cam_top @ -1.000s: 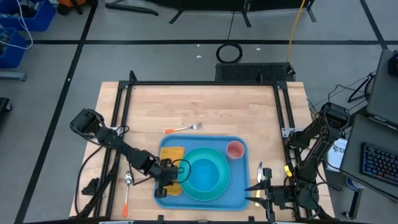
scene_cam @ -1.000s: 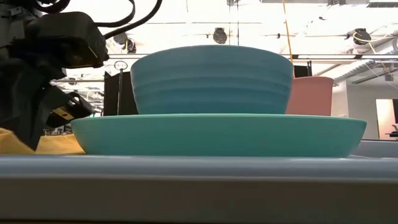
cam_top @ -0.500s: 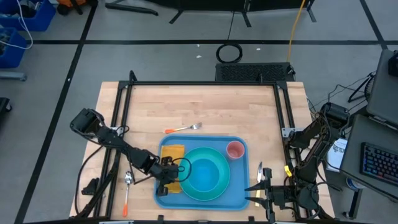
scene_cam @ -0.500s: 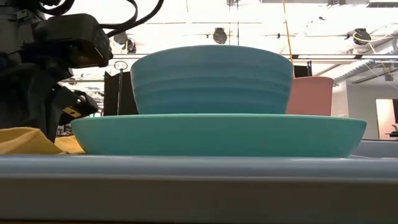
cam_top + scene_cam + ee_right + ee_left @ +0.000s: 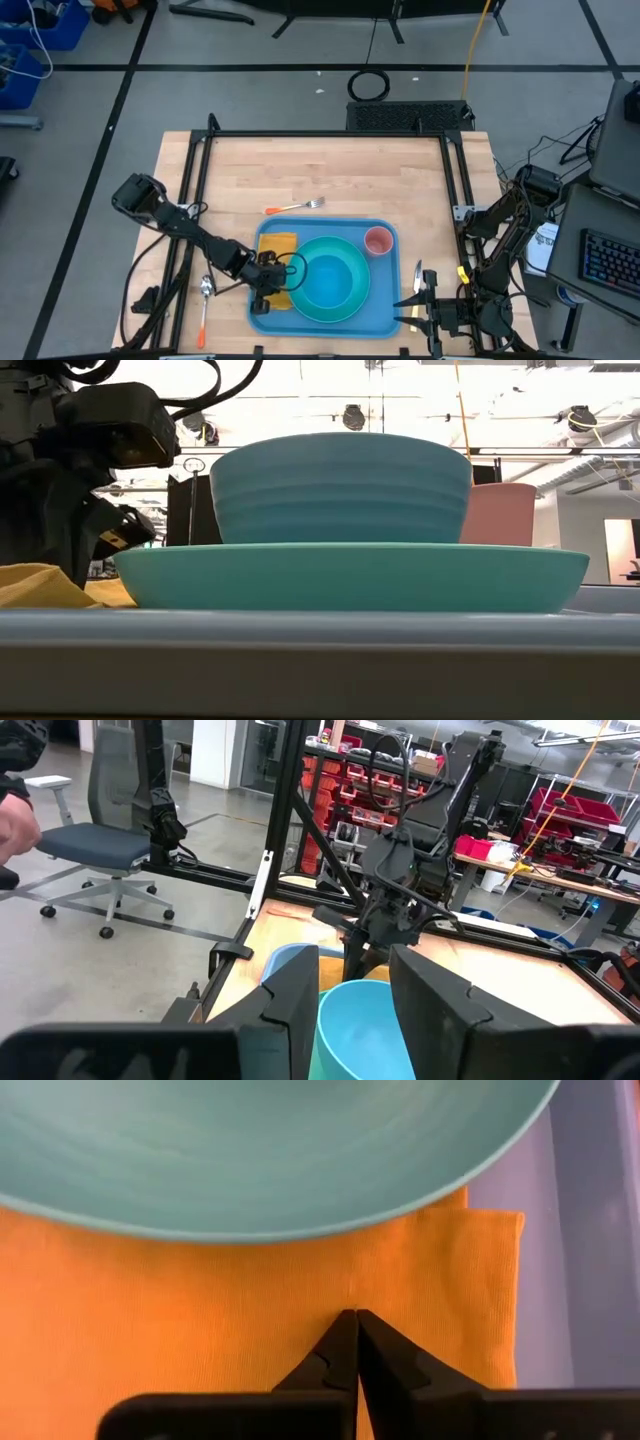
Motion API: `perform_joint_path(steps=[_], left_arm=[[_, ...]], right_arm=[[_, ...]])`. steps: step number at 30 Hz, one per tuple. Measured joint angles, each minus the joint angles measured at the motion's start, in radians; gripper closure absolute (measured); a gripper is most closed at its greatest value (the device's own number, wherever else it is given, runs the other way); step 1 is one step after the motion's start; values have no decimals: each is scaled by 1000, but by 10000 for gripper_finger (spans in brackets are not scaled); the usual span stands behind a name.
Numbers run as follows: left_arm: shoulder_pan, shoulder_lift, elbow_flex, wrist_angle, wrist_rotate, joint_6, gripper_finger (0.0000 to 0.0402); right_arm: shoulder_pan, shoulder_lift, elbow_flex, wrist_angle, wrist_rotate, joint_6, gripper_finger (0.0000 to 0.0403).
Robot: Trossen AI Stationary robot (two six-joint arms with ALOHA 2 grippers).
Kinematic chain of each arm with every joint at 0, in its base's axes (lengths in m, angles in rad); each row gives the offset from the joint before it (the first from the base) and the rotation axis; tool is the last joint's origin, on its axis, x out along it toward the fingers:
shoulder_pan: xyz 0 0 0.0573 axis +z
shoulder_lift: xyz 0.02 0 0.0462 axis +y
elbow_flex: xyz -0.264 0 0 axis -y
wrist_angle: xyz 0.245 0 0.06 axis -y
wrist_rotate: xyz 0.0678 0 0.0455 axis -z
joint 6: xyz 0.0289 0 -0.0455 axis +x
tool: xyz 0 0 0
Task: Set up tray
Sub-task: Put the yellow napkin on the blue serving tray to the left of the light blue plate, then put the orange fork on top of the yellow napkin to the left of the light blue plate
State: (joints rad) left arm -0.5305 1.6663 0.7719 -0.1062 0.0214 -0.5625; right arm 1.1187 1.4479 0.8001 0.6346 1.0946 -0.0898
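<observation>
**Left hand closed over the yellow cloth on the tray**

At the lower centre of the high view, nearest the front edge of the worktop (image 5: 330,165), lies the blue tray (image 5: 385,318). On it stands a turquoise plate (image 5: 352,303) with a blue bowl (image 5: 330,278) inside; in the low view these fill the middle of the frame, the bowl sitting on the plate.

At the tray's left end lies a yellow cloth (image 5: 277,245), partly under the plate's rim. The left hand (image 5: 272,290) is low over this cloth, and the left wrist view shows its two dark fingers (image 5: 385,1365) pressed together, tips touching, right at the fabric; no fold can be seen pinched between them.

At the lower right of the high view, off the tray's right end, the right hand (image 5: 418,300) waits with its fingers (image 5: 435,1005) apart, holding nothing.

In the tray's upper right corner stands a pink cup (image 5: 378,241). Left of the tray, on the worktop, lies a spoon (image 5: 204,300) with an orange handle. Just beyond the tray lies a fork (image 5: 297,207) with an orange handle.
</observation>
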Motion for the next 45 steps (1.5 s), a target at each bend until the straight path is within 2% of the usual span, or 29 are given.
perform_joint_path(steps=[5,9,13,19,25,29,32,40,45], left_arm=[[0,-58,0,4,-11,-9,371],[-10,-103,0,8,-64,-27,372],[-48,-133,0,97,-183,-25,379],[-159,-138,1,235,-393,185,398],[-247,-138,2,239,-699,209,381],[-279,-138,2,229,-778,210,377],[-283,-138,2,209,-827,226,376],[-247,-138,2,190,-1110,292,376],[-178,-138,2,177,-1130,326,376]], right_arm=[[0,0,0,-4,0,-2,289],[0,0,0,-5,0,-2,289],[-2,0,0,-4,5,-1,289],[-26,0,0,4,6,25,289],[-74,0,0,7,7,21,289],[-124,0,0,4,6,-10,289],[-162,0,0,4,5,-57,289],[-267,-66,0,-22,4,-247,289],[-381,-149,0,-119,-29,-338,289]])
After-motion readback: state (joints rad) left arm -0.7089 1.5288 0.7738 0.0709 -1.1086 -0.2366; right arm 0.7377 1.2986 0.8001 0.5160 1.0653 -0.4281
